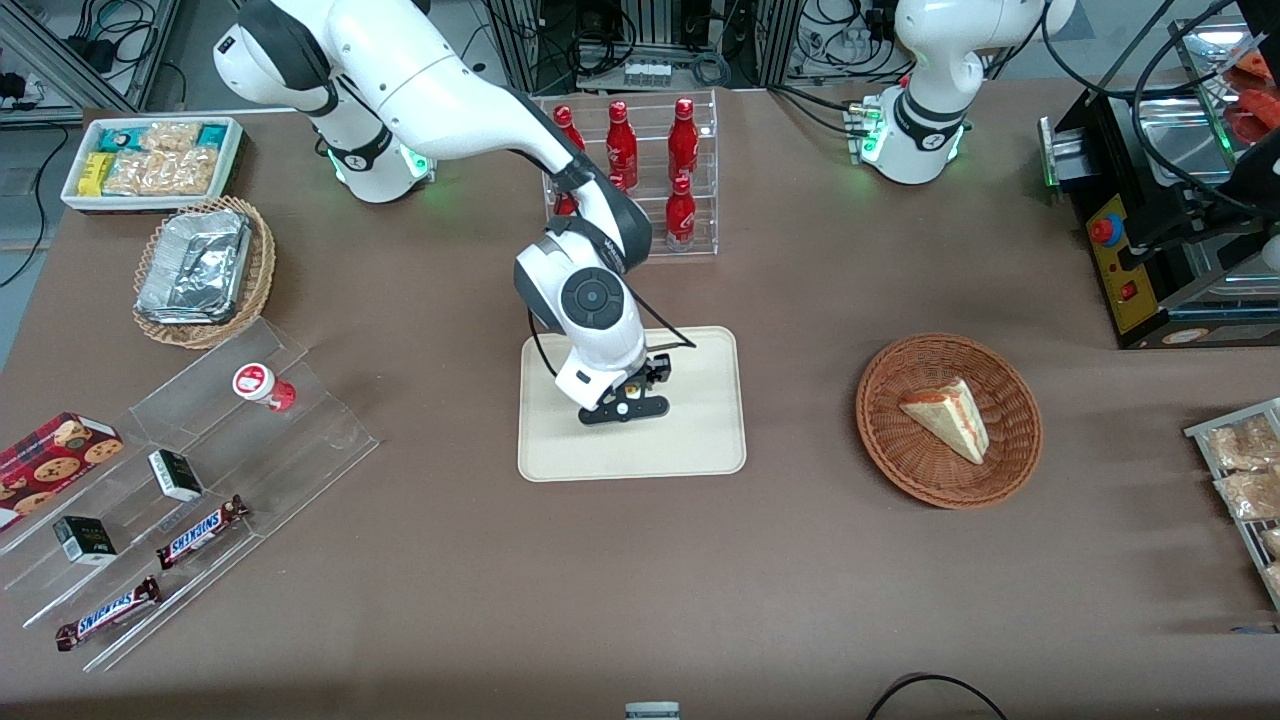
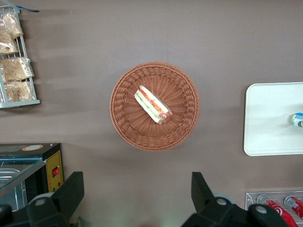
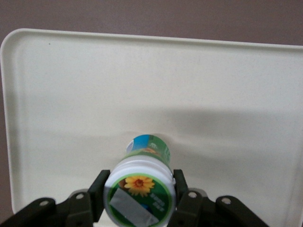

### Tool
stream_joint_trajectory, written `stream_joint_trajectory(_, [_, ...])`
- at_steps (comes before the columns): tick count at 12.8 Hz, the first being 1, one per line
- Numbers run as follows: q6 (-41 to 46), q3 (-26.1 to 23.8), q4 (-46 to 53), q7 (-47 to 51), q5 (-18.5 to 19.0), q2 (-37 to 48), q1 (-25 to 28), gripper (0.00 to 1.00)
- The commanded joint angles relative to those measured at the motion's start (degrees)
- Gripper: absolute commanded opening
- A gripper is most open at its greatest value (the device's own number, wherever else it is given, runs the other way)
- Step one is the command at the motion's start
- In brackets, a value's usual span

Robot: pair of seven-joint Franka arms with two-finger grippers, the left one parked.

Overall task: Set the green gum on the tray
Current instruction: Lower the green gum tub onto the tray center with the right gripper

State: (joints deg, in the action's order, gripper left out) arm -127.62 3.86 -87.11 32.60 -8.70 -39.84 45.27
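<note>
A wicker basket (image 1: 948, 420) holding a wedge of sandwich (image 1: 946, 417) sits on the brown table (image 1: 800, 560) toward the parked arm's end. Red bottles (image 1: 682, 140) stand in a clear rack (image 1: 700, 175). Toward the working arm's end, a white-lidded red bottle (image 1: 262, 385) and Snickers bars (image 1: 200, 532) rest on clear tiered shelves (image 1: 300, 440), farther from the camera a foil-lined basket (image 1: 200, 270).

Robot lab: cabling, mock shop goods

The right arm reaches forward and bends down at the wrist; its gripper (image 3: 139, 201) points down, fingers (image 3: 98, 189) clamped on a bottle's lid.
</note>
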Motion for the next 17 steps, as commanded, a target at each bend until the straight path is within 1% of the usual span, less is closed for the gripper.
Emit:
stream_joint_trajectory(1, [-0.88, 0.35, 1.94, 0.53, 0.61, -1.81, 0.17, 0.00])
stream_joint_trajectory(6, [-2.63, 0.35, 1.59, 0.44, 1.14, -3.13, 0.17, 0.00])
stream_joint_trajectory(7, [-2.90, 0.35, 1.59, 0.36, 1.14, -3.40, 0.17, 0.17])
stream_joint_trajectory(8, [-2.99, 0.35, 1.59, 0.44, 1.14, -3.49, 0.17, 0.70])
stream_joint_trajectory(9, [-2.99, 0.44, 1.59, 0.44, 1.23, -3.57, 0.17, 1.00])
stream_joint_trajectory(12, [-2.99, 0.44, 1.59, 0.09, 2.28, -3.49, 0.17, 1.00])
stream_joint_trajectory(17, [-2.11, 0.53, 1.59, -0.17, 2.46, -2.79, 0.08, 1.00])
